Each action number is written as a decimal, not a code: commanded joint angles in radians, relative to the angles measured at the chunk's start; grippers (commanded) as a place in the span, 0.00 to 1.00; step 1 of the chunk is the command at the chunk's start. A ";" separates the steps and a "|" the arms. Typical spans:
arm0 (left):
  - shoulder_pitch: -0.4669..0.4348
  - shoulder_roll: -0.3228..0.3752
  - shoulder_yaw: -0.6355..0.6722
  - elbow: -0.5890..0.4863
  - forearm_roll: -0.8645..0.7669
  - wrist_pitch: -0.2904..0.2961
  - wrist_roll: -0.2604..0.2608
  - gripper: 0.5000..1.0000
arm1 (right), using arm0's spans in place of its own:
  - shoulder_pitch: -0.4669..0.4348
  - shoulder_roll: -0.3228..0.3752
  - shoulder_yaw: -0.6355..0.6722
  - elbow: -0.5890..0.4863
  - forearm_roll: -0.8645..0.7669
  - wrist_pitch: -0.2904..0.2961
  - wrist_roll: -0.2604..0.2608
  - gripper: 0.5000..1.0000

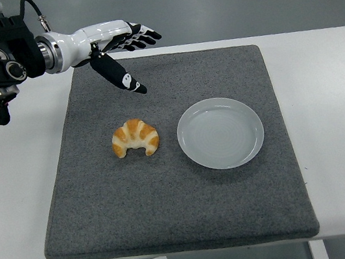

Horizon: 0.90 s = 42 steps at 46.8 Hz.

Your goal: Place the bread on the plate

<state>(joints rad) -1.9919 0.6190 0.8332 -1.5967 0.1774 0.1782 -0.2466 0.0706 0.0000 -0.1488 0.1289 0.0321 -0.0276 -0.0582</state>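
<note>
A golden croissant (pixel 136 138) lies on the grey mat (pixel 175 188), left of centre. Just to its right sits a pale round plate (pixel 221 133) with nothing on it. My left hand (pixel 126 52) reaches in from the upper left and hovers over the mat's far left part, above and behind the croissant. Its fingers are spread, the thumb points down toward the mat, and it holds nothing. There is a clear gap between the hand and the croissant.
The mat covers most of the white table (pixel 334 110). A small clear square object (pixel 100 42) lies on the floor beyond the table's far edge.
</note>
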 commanded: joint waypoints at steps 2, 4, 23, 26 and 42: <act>0.004 -0.002 0.030 -0.022 0.022 0.004 0.000 0.98 | 0.000 0.000 0.000 0.001 0.000 0.000 0.000 0.86; 0.010 -0.004 0.040 -0.023 0.027 0.010 0.000 0.98 | 0.000 0.000 0.000 0.000 0.000 0.002 0.000 0.86; 0.245 0.004 0.020 0.018 0.329 0.205 -0.051 0.98 | 0.002 0.000 0.000 0.000 0.000 0.000 0.000 0.86; 0.291 0.004 -0.019 0.029 0.340 0.211 -0.063 0.98 | 0.002 0.000 0.000 0.000 0.000 0.000 0.000 0.86; 0.419 -0.008 -0.065 0.124 0.393 0.244 -0.066 0.97 | 0.002 0.000 0.000 0.000 0.000 0.000 0.000 0.86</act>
<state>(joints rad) -1.5909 0.6106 0.7699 -1.4928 0.5441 0.4155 -0.3128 0.0718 0.0000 -0.1488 0.1292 0.0321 -0.0273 -0.0583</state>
